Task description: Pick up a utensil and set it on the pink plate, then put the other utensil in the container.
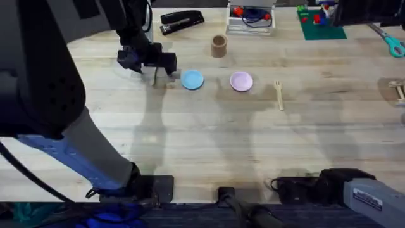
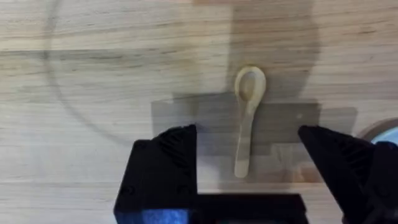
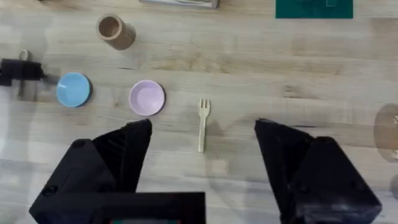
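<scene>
The spoon lies flat on the wooden table, left of the blue plate. My left gripper hovers just over it, open, one finger on each side of the handle; from overhead the left gripper sits left of the blue plate. The pink plate has nothing on it. The fork lies to its right, prongs pointing away from me. The tan container stands upright behind the plates. My right gripper is open, held high and back from the fork.
A black stapler, a clear box and a green baseplate line the far edge. Teal scissors lie at the far right. Bare table stretches between the plates and the arm bases.
</scene>
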`<control>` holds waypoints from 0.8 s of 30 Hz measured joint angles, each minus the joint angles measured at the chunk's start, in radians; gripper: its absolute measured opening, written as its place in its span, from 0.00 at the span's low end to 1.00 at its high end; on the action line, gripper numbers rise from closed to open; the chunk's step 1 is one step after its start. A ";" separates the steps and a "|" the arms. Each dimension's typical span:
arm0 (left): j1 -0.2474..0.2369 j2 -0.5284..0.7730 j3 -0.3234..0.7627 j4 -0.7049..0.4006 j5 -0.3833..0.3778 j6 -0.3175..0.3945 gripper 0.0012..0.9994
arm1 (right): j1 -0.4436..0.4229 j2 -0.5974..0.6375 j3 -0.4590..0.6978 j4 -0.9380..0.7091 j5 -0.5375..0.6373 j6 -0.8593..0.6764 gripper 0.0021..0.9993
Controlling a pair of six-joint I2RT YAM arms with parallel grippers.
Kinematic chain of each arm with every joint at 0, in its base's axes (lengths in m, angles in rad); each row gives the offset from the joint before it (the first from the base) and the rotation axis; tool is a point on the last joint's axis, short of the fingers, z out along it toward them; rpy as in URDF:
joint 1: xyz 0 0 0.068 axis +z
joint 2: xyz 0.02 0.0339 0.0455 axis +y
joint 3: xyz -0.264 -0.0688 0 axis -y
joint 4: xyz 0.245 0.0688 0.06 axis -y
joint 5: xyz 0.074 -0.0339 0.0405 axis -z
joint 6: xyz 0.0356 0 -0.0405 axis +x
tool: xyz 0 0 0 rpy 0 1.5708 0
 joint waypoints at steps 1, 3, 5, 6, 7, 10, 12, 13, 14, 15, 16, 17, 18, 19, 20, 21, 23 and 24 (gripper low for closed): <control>0.000 0.000 0.000 0.000 0.001 0.000 0.99 | 0.000 0.000 0.000 0.000 0.000 0.000 1.00; 0.000 0.000 -0.001 0.002 0.002 0.000 0.99 | 0.000 0.000 0.000 0.000 0.000 0.000 1.00; 0.000 0.000 -0.001 0.003 0.005 0.000 0.99 | 0.000 0.000 0.000 0.000 0.000 0.000 1.00; 0.000 0.003 -0.002 0.004 0.008 0.000 0.99 | 0.000 0.000 0.000 0.000 0.000 0.000 1.00; 0.002 0.004 -0.001 0.006 0.014 0.002 0.99 | 0.000 0.000 0.000 0.000 0.000 0.000 1.00; 0.007 0.009 -0.001 0.007 0.026 0.004 0.99 | 0.000 0.000 0.000 0.000 0.000 0.000 1.00; 0.010 0.013 0.002 0.005 0.031 0.007 0.99 | 0.000 0.000 0.000 0.000 0.000 0.000 1.00; 0.010 0.015 0.004 0.004 0.032 0.007 0.99 | 0.000 0.000 0.000 0.000 0.000 0.000 1.00; 0.010 0.017 0.007 0.001 0.032 0.008 0.99 | 0.000 0.000 0.000 0.000 0.000 0.000 1.00; 0.010 0.019 0.010 -0.001 0.032 0.008 0.99 | 0.000 0.000 0.000 0.000 0.000 0.000 1.00; 0.010 0.019 0.010 -0.002 0.032 0.007 0.99 | 0.000 0.000 0.000 0.000 0.000 0.000 1.00; 0.010 0.019 0.010 -0.002 0.033 0.008 0.97 | 0.000 0.000 0.000 0.000 0.000 0.000 1.00; 0.010 0.019 0.010 -0.002 0.038 0.008 0.90 | 0.000 0.000 0.000 0.000 0.000 0.000 1.00; 0.008 0.019 0.010 0.000 0.041 0.008 0.76 | 0.000 0.000 0.000 0.000 0.000 0.000 1.00; 0.006 0.021 0.012 0.003 0.043 0.007 0.62 | 0.000 0.000 0.000 0.000 0.000 0.000 1.00; 0.004 0.024 0.015 0.004 0.047 0.007 0.48 | 0.000 0.000 0.000 0.000 0.000 0.000 1.00; -0.002 0.026 0.019 0.007 0.057 0.007 0.15 | 0.000 0.000 0.000 0.000 0.000 0.000 1.00; -0.004 0.026 0.021 0.006 0.061 0.009 0.08 | 0.000 0.000 0.000 0.000 0.000 0.000 1.00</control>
